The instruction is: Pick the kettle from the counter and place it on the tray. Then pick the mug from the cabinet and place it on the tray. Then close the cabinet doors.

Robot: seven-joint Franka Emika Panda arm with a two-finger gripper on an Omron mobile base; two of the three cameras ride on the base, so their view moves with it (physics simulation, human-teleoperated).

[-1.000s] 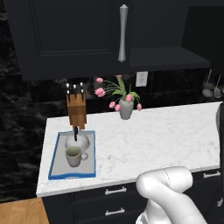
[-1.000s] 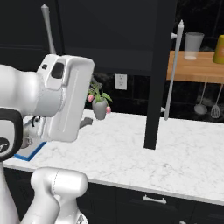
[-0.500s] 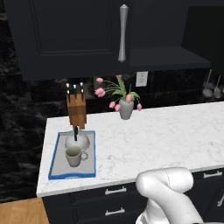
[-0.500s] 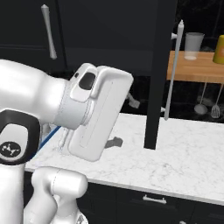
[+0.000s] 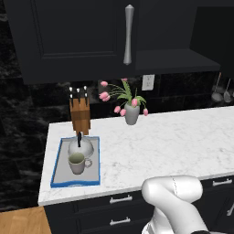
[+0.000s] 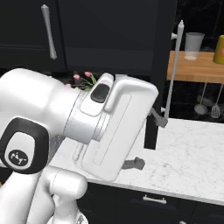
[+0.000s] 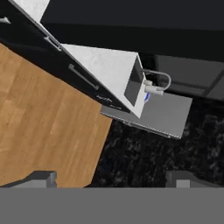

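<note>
- Jaws of the gripper (image 7: pixel 109 180) stand wide apart with nothing between them; in the hand view the two dark tips rise at the bottom, looking past a counter end toward wooden floor and black wall.
- Kettle (image 5: pixel 81 147) and mug (image 5: pixel 77 163) both sit on the tray (image 5: pixel 57 165), kettle behind, mug in front, just beside each other. The tray lies near the left end of the counter (image 5: pixel 173 141).
- With both things on the tray, I judge the doors to be what is left.
- Left cabinet door (image 5: pixel 77 36) looks flat across the cabinet front, its bar handle (image 5: pixel 128 34) upright.
- Right cabinet door (image 6: pixel 159 70) stands swung out, seen edge-on in the right base view as a tall black slab reaching down toward the counter, with its long silver handle (image 6: pixel 174 72) running vertically just beside it.
- That door's long axis is vertical. It lies right of the arm and beyond it, over the counter, so the coming move probably calls for a sideways push on its outer face.
- Arm pose: the forearm (image 6: pixel 113 131) is large in the right base view, slanting down and folded close to the base. Which way the hand points relative to the door I cannot tell.
- Vase of pink tulips (image 5: pixel 131 112) and knife block (image 5: pixel 80 114) stand behind the tray, clear of the door's swing as far as I can judge.
</note>
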